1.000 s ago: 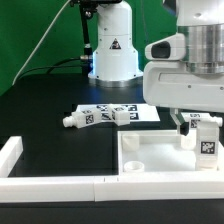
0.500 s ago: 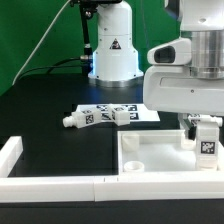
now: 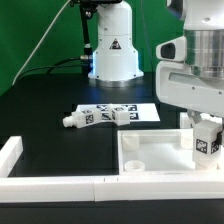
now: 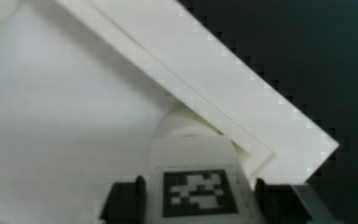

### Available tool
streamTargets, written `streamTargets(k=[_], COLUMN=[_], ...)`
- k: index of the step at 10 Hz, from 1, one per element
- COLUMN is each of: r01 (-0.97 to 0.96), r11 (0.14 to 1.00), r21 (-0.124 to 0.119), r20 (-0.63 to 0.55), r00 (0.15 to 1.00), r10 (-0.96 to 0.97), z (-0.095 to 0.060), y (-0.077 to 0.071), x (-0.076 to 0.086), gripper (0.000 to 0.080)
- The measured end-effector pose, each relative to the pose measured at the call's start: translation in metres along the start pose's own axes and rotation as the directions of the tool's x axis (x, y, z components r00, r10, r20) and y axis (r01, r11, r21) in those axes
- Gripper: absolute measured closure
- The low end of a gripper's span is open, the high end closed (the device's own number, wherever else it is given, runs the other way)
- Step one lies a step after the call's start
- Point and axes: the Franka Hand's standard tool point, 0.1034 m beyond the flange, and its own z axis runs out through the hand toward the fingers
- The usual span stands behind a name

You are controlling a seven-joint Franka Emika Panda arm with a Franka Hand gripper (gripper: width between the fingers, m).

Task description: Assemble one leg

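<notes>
A black table [image 3: 60, 100] fills the scene, and the landmark on it is a large flat white square tabletop panel [image 3: 150, 155] with raised edges, lying at the near side toward the exterior view's right. On this panel, near the corner facing the middle of the table, sits a small shallow round socket [image 3: 133, 161]. Above the panel's near corner on the exterior view's right, the white robot arm's two-finger gripper [image 3: 205, 128] hangs low, and a short white square-sided furniture leg [image 3: 206, 138] bearing a black-and-white marker tag stands upright there, its base on or just above the panel; which of the two cannot be told. In the wrist view the same tagged leg [image 4: 197, 180] sits between the two dark fingertips [image 4: 130, 195], which close against its sides, so the jaws are pinching the leg. Beyond the leg in that view runs the panel's raised white rim [image 4: 211, 85], with black table past it. Behind the panel, toward the middle of the table, the thin flat marker board [image 3: 128, 111] lies with a white tagged leg [image 3: 82, 118] just beside it. A long white wall [image 3: 50, 184] borders the table's near edge, beside the panel.
</notes>
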Motion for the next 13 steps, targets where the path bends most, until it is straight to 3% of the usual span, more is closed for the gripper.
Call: streamTargets(k=[2,4,6,7,8,9,10,13], r01=[-0.315,-0.569,-0.619,-0.602,-0.528,-0.428,-0.298,0.068], r11=[0.949,0.822,0.785,0.798,0.849,0.903,0.954,0.997], r21=[-0.001,0.004,0.020,0.020,0.022,0.023,0.028,0.035], r20=[0.010,0.025,0.037,0.036,0.032,0.031,0.028,0.019], r00=[0.949,0.822,0.785,0.798,0.849,0.903,0.954,0.997], r10=[0.315,0.569,0.618,0.602,0.528,0.428,0.297,-0.069], z=[0.0011,0.0024,0.0020,0.0022,0.0023,0.0026,0.0026,0.0013], y=[0.0003,-0.0018,-0.0039,-0.0038,-0.0039,-0.0047,-0.0053,-0.0043], x=[-0.0016,-0.0014,0.0009,0.0009,-0.0002,-0.0033,-0.0042,-0.0015], gripper=[0.0515,0.0515,0.0514,0.0463,0.0322,0.0322,0.0189,0.0152])
